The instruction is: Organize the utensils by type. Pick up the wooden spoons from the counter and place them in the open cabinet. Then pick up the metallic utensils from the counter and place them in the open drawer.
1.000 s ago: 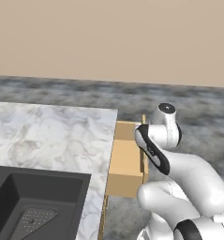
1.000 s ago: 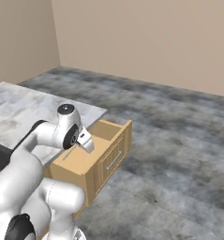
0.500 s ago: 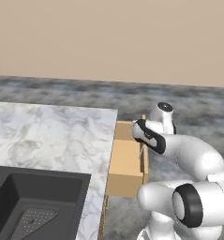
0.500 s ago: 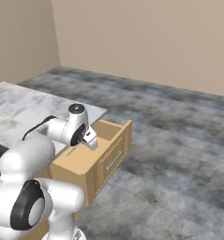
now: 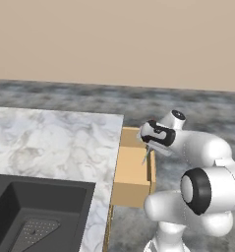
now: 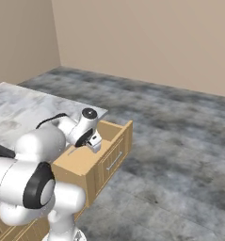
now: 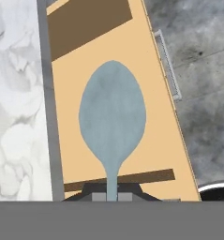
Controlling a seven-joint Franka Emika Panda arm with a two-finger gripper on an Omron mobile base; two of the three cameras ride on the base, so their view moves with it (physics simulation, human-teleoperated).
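Spoon [image 7: 112,112], the bluish metal one, is now held roughly level over the open drawer [image 5: 131,172]; our gripper [image 5: 149,146] is clamped shut on its handle. Over the last second we've been shifting the arm only a little above the drawer, just off the worktop [image 5: 55,142] edge. Judging release comes next; drawer bottom looks bare under it.
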